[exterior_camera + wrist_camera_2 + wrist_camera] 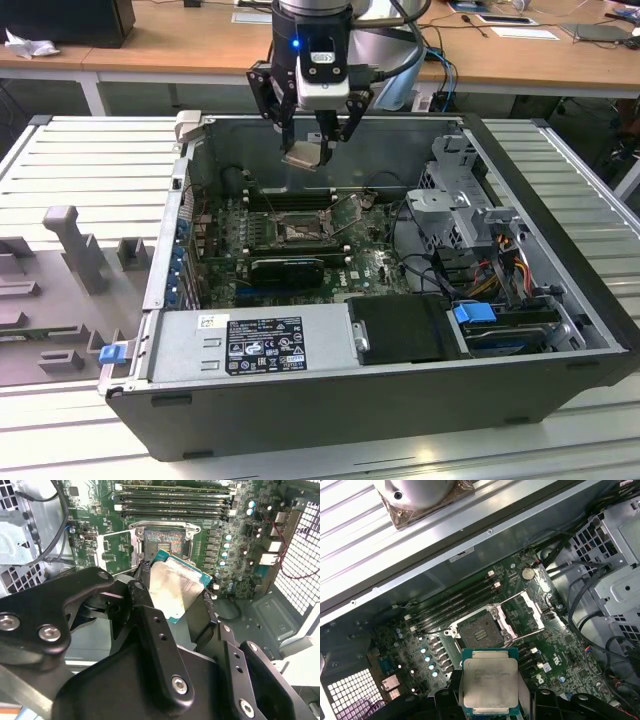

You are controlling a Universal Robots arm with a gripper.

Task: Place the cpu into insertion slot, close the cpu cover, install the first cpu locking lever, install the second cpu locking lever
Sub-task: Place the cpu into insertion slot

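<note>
My gripper (308, 148) hangs above the open computer case, shut on the cpu (305, 156), a flat square chip with a pale metal top. Both wrist views show the cpu (175, 587) (490, 682) held by its two opposite edges between the black fingers (144, 577). The insertion slot (298, 232) (162, 542) (480, 630) lies bare on the green motherboard, well below the cpu. The cpu cover (522, 612) (117, 550) is swung open and stands beside the slot. Thin wire levers (517, 596) are raised next to it.
Long black memory slots (288, 199) (455, 602) run along one side of the socket. A grey drive cage (460, 200) with cables stands at the exterior view's right, a power supply (250, 345) at the front. The case walls (330, 140) ring the board.
</note>
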